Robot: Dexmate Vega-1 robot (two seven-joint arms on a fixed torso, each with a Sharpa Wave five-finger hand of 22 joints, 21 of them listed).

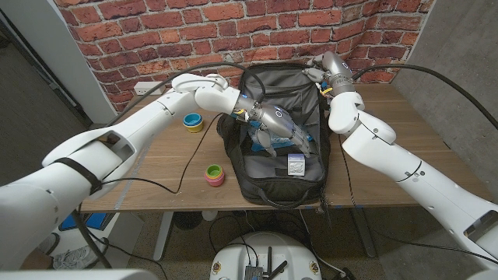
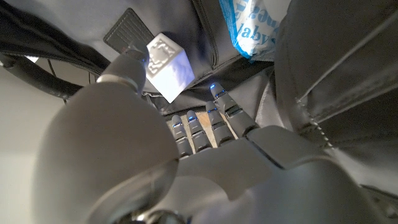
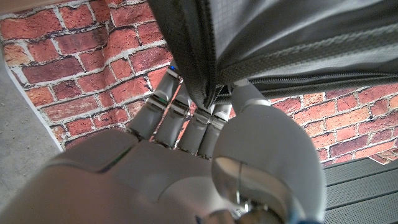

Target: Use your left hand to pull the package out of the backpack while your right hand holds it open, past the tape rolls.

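The package (image 1: 296,163) is a small white pack with blue print; in the left wrist view (image 2: 252,25) it reads as crinkled white plastic with blue lettering. It lies inside the open backpack (image 1: 272,183), near the backpack's middle, resting on the dark lining.

The left hand (image 1: 278,128) reaches into the backpack's opening from the backpack's left side. The package lies under its fingers; whether they touch cannot be told from the head view. In the left wrist view the left hand's fingers (image 2: 199,127) are part open above the grey lining, and a small white cube (image 2: 166,65) with a printed pattern sits by the thumb, with the package farther off, past the cube. The hand has hold of neither the cube nor anything else.

The right hand (image 1: 325,74) is at the backpack's far right corner. In the right wrist view its fingers (image 3: 186,118) and thumb pinch the zippered rim (image 3: 214,93) of the backpack and hold the fabric up.

2 tape rolls lie on the table (image 1: 156,167) left of the backpack: a blue-and-yellow roll (image 1: 192,121) near the backpack's far end and a pink-and-green roll (image 1: 214,175) near its front end.
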